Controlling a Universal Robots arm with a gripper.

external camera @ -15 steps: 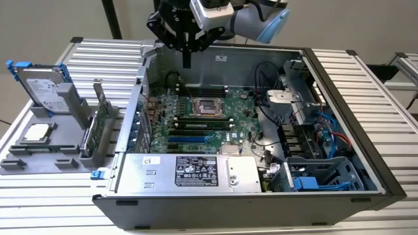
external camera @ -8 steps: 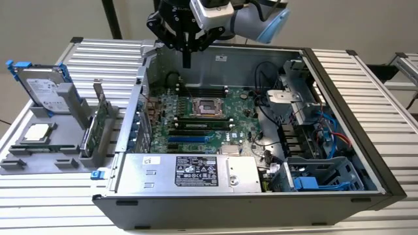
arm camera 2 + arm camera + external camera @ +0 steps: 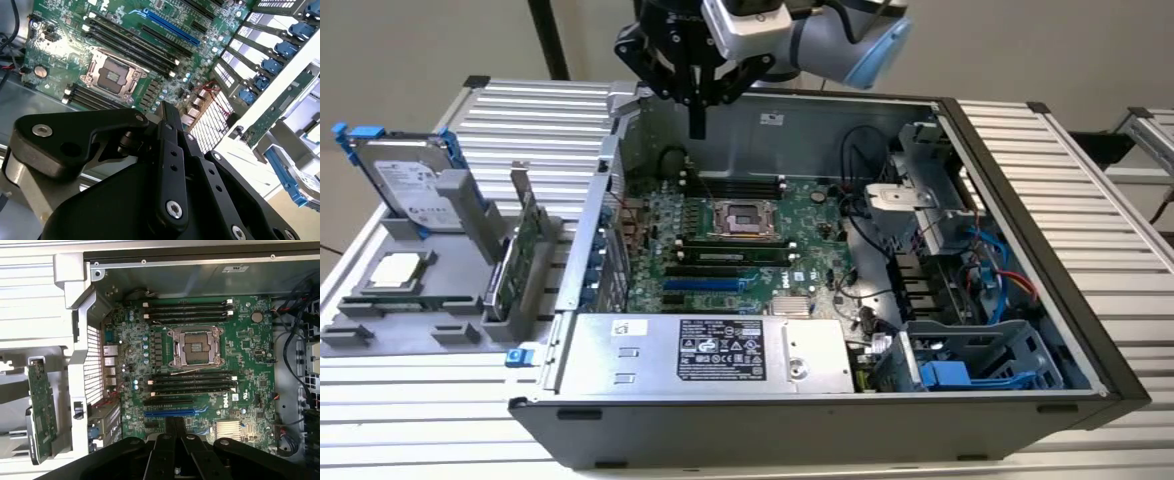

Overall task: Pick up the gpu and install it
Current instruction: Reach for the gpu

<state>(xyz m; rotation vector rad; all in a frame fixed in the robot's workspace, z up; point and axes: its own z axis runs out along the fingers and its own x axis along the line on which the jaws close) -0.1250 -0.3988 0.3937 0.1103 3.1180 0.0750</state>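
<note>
The end effector (image 3: 698, 128), fingers pressed together on nothing, hangs over an open computer case (image 3: 827, 130), above the motherboard (image 3: 734, 250). The gpu (image 3: 520, 255) stands on edge in a grey holder (image 3: 400, 320) on the tabletop (image 3: 400, 400), just outside the case at the exterior view's left. Its top edge is free, apparently so it can be gripped from above. A hard drive (image 3: 420, 190) with blue clips leans in the same holder. On the board, a blue card slot (image 3: 170, 413) lies bare.
</note>
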